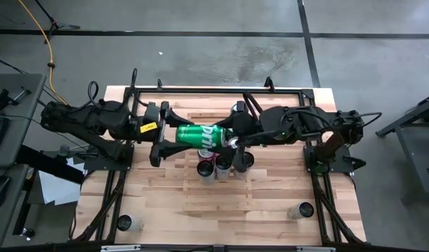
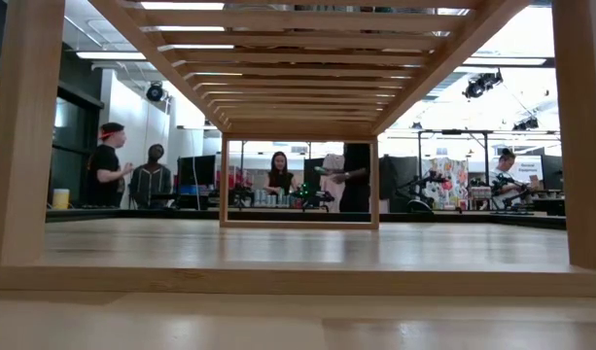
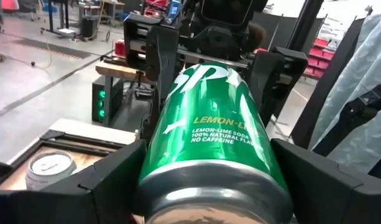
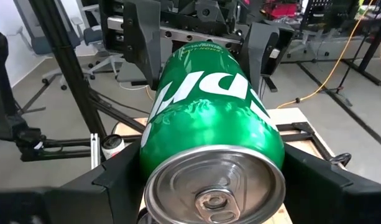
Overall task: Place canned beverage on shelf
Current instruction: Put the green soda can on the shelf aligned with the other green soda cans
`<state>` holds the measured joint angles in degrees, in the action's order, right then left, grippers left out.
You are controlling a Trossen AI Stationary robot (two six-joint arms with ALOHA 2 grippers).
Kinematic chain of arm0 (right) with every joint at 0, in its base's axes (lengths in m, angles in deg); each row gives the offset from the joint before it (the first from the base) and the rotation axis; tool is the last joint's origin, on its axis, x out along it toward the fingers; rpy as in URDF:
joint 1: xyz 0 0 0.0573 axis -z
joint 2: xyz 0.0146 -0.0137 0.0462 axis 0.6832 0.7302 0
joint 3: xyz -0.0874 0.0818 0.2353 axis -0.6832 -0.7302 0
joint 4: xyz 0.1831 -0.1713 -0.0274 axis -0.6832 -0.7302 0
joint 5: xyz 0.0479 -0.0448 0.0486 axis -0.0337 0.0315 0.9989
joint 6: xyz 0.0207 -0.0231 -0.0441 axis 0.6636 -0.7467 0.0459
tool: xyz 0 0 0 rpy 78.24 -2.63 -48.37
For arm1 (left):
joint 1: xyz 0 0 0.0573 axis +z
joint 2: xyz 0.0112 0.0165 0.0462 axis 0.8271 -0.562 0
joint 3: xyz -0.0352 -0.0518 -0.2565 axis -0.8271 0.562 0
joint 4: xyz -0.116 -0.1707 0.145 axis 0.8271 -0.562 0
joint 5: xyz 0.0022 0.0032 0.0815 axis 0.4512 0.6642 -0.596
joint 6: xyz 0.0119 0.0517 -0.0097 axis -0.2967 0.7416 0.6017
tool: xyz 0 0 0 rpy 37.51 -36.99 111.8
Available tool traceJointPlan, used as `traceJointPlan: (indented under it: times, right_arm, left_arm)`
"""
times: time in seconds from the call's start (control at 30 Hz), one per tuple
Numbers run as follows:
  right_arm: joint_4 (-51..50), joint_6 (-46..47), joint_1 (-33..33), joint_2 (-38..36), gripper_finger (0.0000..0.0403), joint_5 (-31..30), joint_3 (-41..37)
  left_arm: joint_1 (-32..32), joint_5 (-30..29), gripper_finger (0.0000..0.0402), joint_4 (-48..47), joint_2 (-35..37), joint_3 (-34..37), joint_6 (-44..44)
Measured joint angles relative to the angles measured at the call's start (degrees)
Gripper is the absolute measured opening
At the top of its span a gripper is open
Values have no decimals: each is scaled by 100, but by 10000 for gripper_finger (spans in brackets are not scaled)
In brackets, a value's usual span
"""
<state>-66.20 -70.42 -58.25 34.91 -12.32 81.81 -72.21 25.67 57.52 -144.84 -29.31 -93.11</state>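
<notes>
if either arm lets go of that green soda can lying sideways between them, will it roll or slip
Probably both. The green can is a smooth, glossy cylinder held sideways above the table, so it would likely drop and roll. Left gripper and right gripper each hold one end. Its tab looks unopened, so likely full and heavy.

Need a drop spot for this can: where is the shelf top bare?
Bare slats lie between the can cluster and the two lone cans at the shelf front corners. Crowded mid-shelf, where both grippers hold the green can.

Overhead downward view, table-level view, two facing wrist views sharing the green can (image 3: 206, 134).
</notes>
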Motion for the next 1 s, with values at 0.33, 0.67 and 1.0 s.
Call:
traceJointPlan:
  times: [0.33, 0.67, 1.0]
  right_arm:
    - [91, 4, 2, 15, 283, 93, -2]
    - [95, -3, -9, 22, 283, 156, -13]
    - [146, -9, -12, 15, 283, 153, -13]
  left_arm:
    - [16, 33, 337, 129, -8, 0, 265]
    - [24, 191, 390, 61, -107, 2, 758]
    - [24, 184, 390, 56, -92, 2, 394]
